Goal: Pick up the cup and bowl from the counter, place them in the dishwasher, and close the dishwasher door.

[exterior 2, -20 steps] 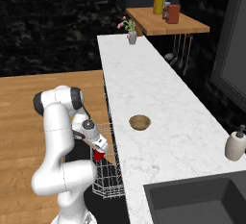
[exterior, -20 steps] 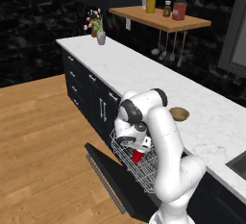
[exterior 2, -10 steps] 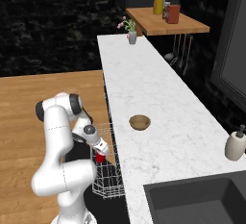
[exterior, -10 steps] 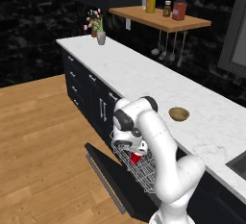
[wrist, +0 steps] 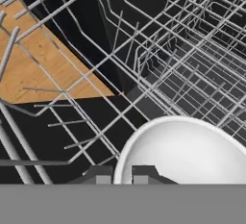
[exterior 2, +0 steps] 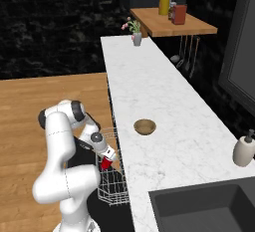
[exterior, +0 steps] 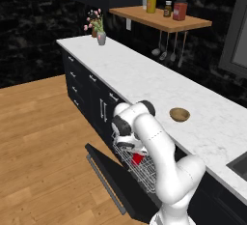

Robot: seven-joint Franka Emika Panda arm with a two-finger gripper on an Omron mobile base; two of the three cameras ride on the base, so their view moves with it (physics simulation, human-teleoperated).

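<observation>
Hand: you see the hand (wrist: 119,175) low inside the wire rack (exterior: 140,167) of the dishwasher (exterior: 144,180); its two dark fingertips (wrist: 98,175) straddle the white rim of the cup (wrist: 185,151), one tip outside the wall and one inside, close together — clenched on the cup's rim.
Cup: red outside, white inside; it sits in the rack just below the wrist in the left base view (exterior: 137,159) and shows at the arm's end in the right base view (exterior 2: 105,163).
Bowl: the tan bowl (exterior: 179,114) rests upright on the desk (exterior: 144,79), well apart from the hand; in the right base view it lies near the desk's front edge (exterior 2: 145,126).
Dishwasher door: the black door (exterior: 113,180) hangs dropped open over the wooden floor (exterior: 43,147) — its silver bar handle faces outward.
Also on the desk: a flower vase (exterior: 101,37) at the far end and a soap dispenser (exterior 2: 243,150) beside the sink (exterior 2: 199,208).
</observation>
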